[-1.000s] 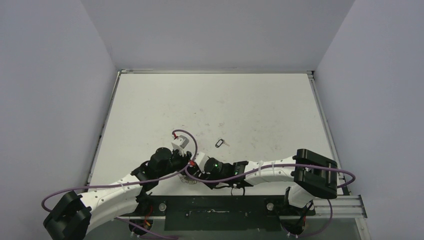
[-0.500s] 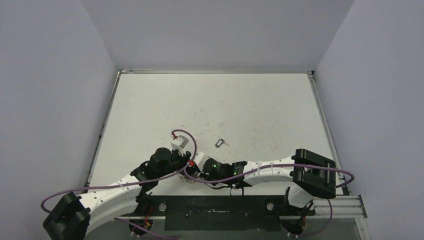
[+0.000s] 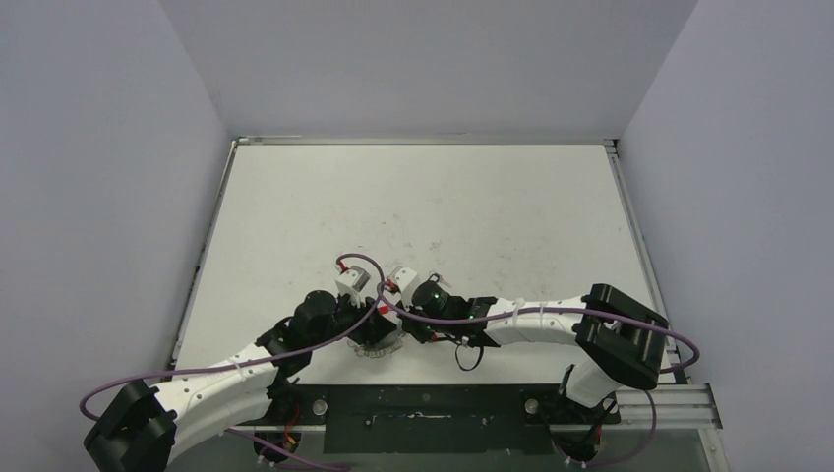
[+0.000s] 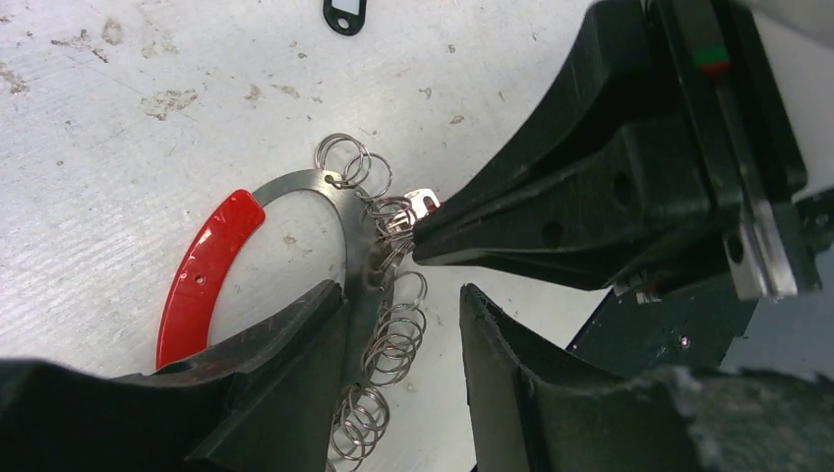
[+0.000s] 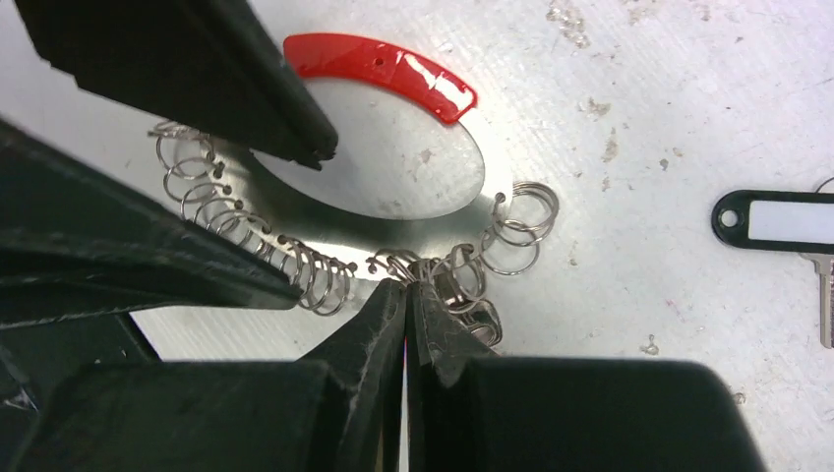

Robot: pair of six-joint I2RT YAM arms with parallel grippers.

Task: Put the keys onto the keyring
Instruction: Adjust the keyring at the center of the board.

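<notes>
The keyring [image 4: 339, 197] lies flat on the table, a thin metal band with a red sleeve [image 4: 208, 267] and several small silver rings strung along it. It also shows in the right wrist view [image 5: 462, 211] and from above [image 3: 379, 346]. My left gripper [image 4: 403, 329] is open and straddles the band, its left finger against it. My right gripper [image 5: 405, 290] is shut on a small silver key [image 4: 425, 203] at the band, among the rings. The loose key with a dark oblong head [image 5: 777, 218] lies apart to the right, and at the top of the left wrist view [image 4: 344, 15].
The white table top [image 3: 472, 211] is scuffed and marked. Both arms meet over the keyring near the front edge [image 3: 369, 329], with purple cables looping around them. Grey walls close in the left, right and far sides.
My right wrist has swung away from the front edge, toward the spot where the loose key lay. The keyring's silver rings now show beneath the arms. The left arm has barely moved.
</notes>
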